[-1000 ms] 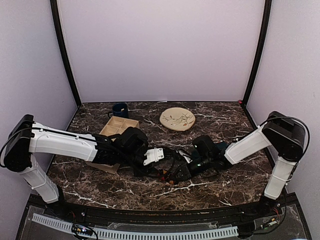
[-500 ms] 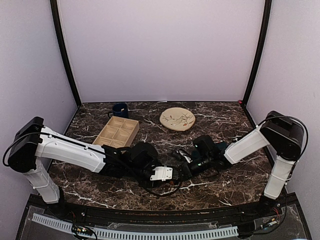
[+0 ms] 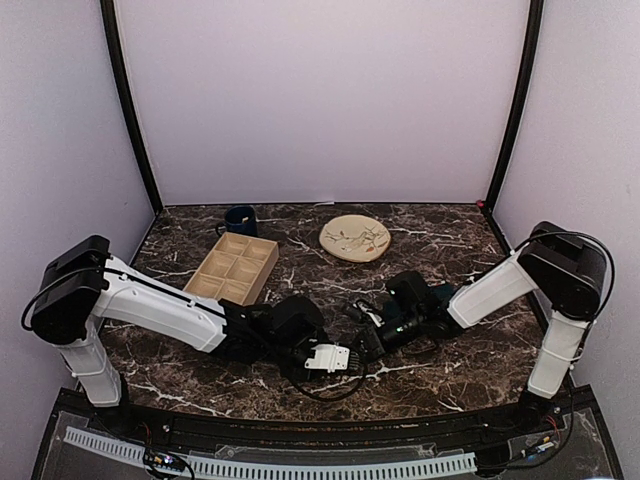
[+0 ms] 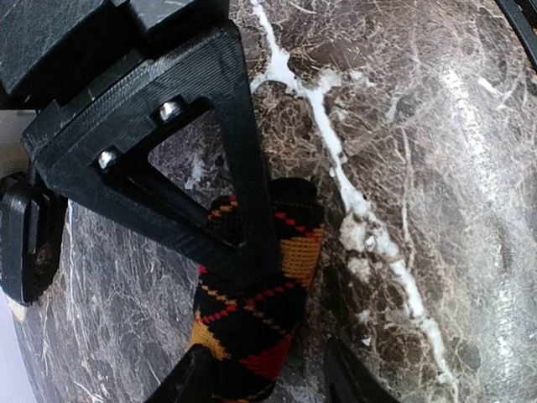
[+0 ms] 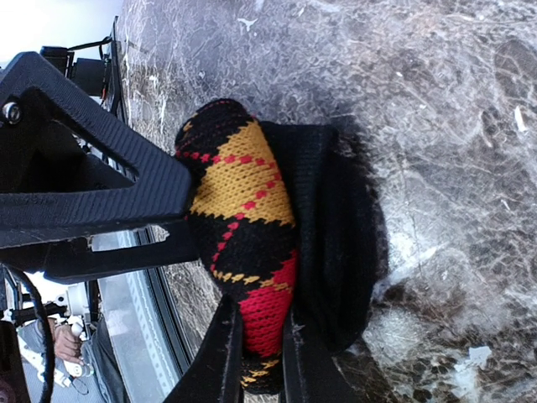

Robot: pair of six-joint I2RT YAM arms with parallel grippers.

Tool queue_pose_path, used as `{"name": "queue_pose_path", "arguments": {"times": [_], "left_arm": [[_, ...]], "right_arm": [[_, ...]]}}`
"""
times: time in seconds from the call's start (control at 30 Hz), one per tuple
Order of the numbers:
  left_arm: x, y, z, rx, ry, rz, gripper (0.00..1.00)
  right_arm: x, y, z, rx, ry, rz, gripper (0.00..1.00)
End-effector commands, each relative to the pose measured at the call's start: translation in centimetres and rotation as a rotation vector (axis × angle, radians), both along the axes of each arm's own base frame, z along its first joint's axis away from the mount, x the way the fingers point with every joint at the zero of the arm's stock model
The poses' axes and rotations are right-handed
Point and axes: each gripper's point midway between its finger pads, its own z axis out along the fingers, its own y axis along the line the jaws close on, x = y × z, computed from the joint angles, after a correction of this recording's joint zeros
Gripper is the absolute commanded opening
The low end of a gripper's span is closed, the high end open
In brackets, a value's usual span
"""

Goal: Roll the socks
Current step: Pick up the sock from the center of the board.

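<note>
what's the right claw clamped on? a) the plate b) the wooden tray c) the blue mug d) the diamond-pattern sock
d: in the right wrist view the right claw has its two fingers pinched tight on the diamond-pattern sock, black with red and yellow.

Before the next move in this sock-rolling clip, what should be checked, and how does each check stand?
1. Right gripper pinches the argyle sock: ok.
2. Left gripper straddles the same sock, jaws apart: ok.
3. Left gripper closed on the fabric: not ok.
4. Mug, tray and plate lie apart from both grippers: ok.
5. Roll tight throughout: cannot tell.
</note>
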Motion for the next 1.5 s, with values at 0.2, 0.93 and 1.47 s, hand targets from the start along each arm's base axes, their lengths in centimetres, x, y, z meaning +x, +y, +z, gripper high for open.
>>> {"name": "queue_pose_path", "arguments": {"times": [0.2,0.93,1.47], "left_arm": [[0.5,-1.8,1.4,-0.042,-0.085,-0.047,0.48],[1.2,-2.4,-1.8,0.05,-0.105,-0.067,0.35],[0.8,-1.8,-4.0,0.117,0.021,-0.065,0.0]], "right_arm": [[-1.1,-1.3,-2.5,-0.085,0.079,0.01,0.0],[-1.0,-1.3,-2.4,-0.071,0.105,0.032,0.0],[-0.8,-1.9,-2.1,-0.055,0.132,0.012,0.19]]}}
